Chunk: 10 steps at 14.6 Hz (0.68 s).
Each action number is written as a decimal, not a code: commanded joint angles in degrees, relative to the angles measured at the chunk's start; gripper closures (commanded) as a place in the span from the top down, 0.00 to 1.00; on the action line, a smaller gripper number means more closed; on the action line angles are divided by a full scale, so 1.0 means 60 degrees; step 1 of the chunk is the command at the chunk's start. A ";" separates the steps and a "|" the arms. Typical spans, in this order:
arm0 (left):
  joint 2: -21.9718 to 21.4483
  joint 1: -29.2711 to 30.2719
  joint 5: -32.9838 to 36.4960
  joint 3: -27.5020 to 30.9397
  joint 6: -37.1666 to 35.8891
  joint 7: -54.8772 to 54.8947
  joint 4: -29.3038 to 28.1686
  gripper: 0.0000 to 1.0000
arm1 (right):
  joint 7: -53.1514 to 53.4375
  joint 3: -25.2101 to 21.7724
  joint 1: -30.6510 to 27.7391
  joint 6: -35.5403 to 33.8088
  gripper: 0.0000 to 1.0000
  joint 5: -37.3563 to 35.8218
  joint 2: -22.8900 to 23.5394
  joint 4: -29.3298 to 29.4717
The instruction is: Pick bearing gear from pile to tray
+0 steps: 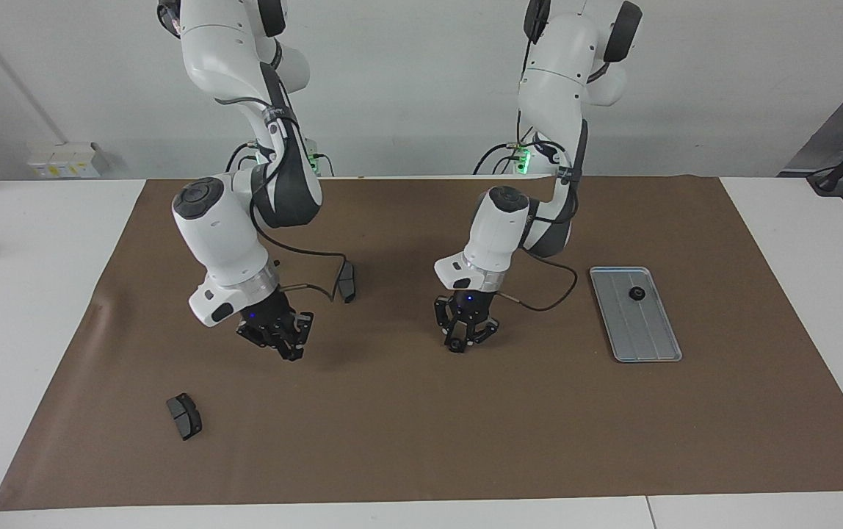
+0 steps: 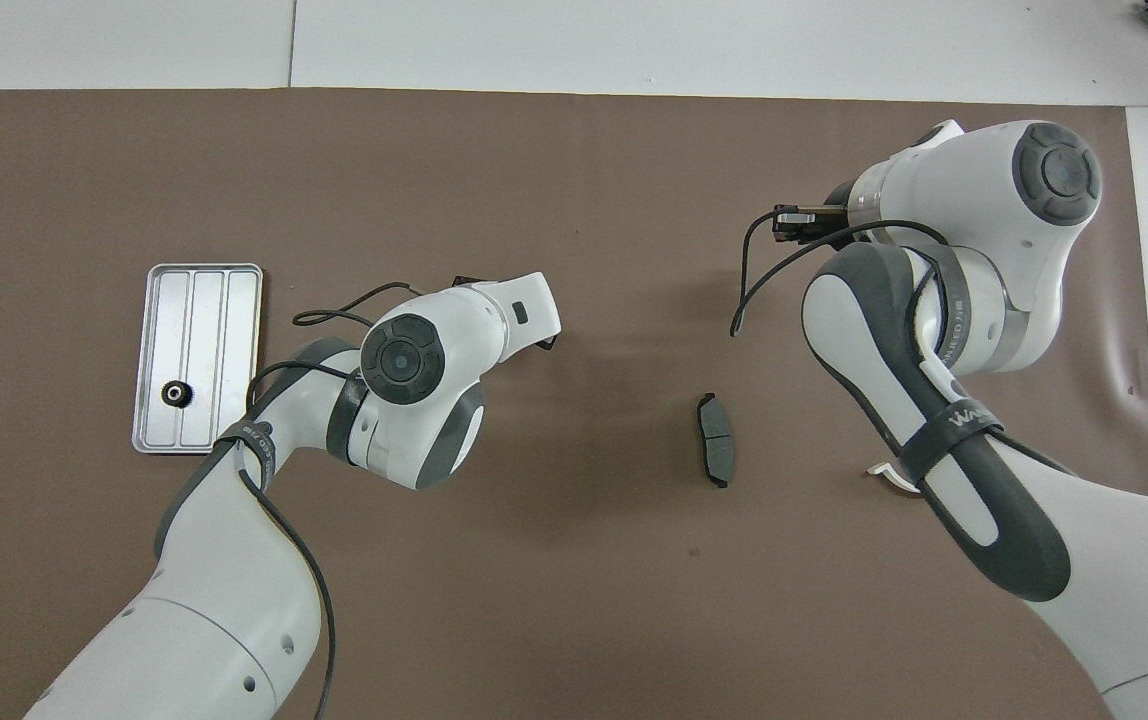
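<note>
**Left end effector carrying a gear to the tray**

Left end effector [image 1: 465,336] low over the middle of the brown paper mat [image 1: 465,441], closed narrow on what looks like a tiny black round gear [image 1: 455,345]. Right end effector [image 1: 278,339] waiting over the mat toward the right arm's end of the white bench [image 1: 25,294]; closed or nearly so, whether on anything, cannot tell.

To do this step well: keep the hold tight and steady. Carry the gear sideways to the flat silver-grey metal tray [image 1: 649,330] at the left arm's end of the mat. Go low inside the rim before letting go, so no rolling or bouncing out. Set it down beside the second black gear [image 1: 637,294] already in the tray, not on top of it.

Counted:
- two gears, one held, one in the tray
- two dark grey curved brake pads, one nearer to the robots [image 1: 346,281], one farther [image 1: 184,415]
- one tray
- one white bit [image 2: 889,478] peeking from under the right arm, maybe a bracket
</note>
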 commanded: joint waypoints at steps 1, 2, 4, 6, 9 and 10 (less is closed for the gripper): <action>-0.0137 0.0119 0.0022 0.0110 0.0123 0.0022 0.0043 0.00 | 0.0163 0.0076 -0.0045 -0.0116 0.00 0.0474 -0.0173 0.0070; -0.0239 0.0309 0.0037 0.0124 0.0036 0.0037 0.0029 0.00 | 0.0222 0.0076 -0.0044 -0.0174 0.00 0.0577 -0.0305 0.0070; -0.0823 0.0675 0.0037 0.0124 -0.0547 0.0081 -0.0103 0.00 | 0.0688 0.0280 -0.0044 -0.0379 0.00 0.0753 -0.0539 0.0128; -0.1599 0.1041 0.0022 0.0124 -0.1354 0.0125 -0.0409 0.00 | 0.2351 0.0675 0.0333 -0.0191 0.00 0.0667 -0.0570 0.0129; -0.2713 0.1845 0.0037 0.0124 -0.2014 0.0256 -0.1273 0.00 | 0.3648 0.0662 0.1315 0.0423 0.00 0.0563 -0.0453 0.0143; -0.2890 0.2240 0.0037 0.0124 -0.2103 0.0489 -0.1449 0.00 | 0.3896 0.0647 0.1666 0.0875 0.00 0.0563 -0.0278 0.0144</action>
